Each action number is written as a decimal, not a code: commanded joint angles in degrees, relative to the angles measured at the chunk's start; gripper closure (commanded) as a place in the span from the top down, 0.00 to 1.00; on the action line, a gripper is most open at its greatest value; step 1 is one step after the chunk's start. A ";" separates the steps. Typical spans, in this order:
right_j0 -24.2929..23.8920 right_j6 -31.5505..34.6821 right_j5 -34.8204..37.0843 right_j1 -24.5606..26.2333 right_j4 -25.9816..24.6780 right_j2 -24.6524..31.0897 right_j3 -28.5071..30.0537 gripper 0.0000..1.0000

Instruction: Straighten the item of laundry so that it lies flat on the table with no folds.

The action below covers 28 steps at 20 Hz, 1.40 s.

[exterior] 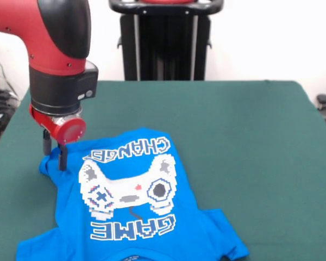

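1. At the far left, a red and black robot arm point(57, 49) comes down from the top of the frame and ends in a round red wrist.
2. Below that wrist hangs the end effector point(54, 149), with two thin dark fingers point(62, 157) spread a little apart. One finger stands over the bare bench; the other hovers above the blue cloth at the shirt's upper left corner. Nothing is seen pinched between them.
3. The bench point(244, 141) is covered in dark green cloth and fills most of the frame, far wider than the shirt.
4. Left of centre, toward the near edge, lies the item of laundry point(190, 228), a bright blue short-sleeved T-shirt, print side up. Its collar end points to the bottom of the frame, and its lower part is cut off by the bottom edge.
5. The print shows a white and grey pixel game controller in the middle, with blocky white lettering above and below it, all upside down from this view.
6. The shirt's upper left corner looks bunched beside the end effector, and the upper edge of the shirt curves rather than lying straight.
7. To the right of the print, one short sleeve spreads out on the bench, with soft creases near it.
8. The right part of the bench is bare green cloth.
9. Behind the bench, at top centre, stands a black upright stand point(163, 41) against a pale wall.
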 commanded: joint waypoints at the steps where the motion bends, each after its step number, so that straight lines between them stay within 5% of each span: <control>1: 2.82 -10.57 3.87 5.49 -3.12 4.74 2.65 1.00; 28: 4.92 -12.86 13.61 -0.18 -4.03 2.07 3.01 1.00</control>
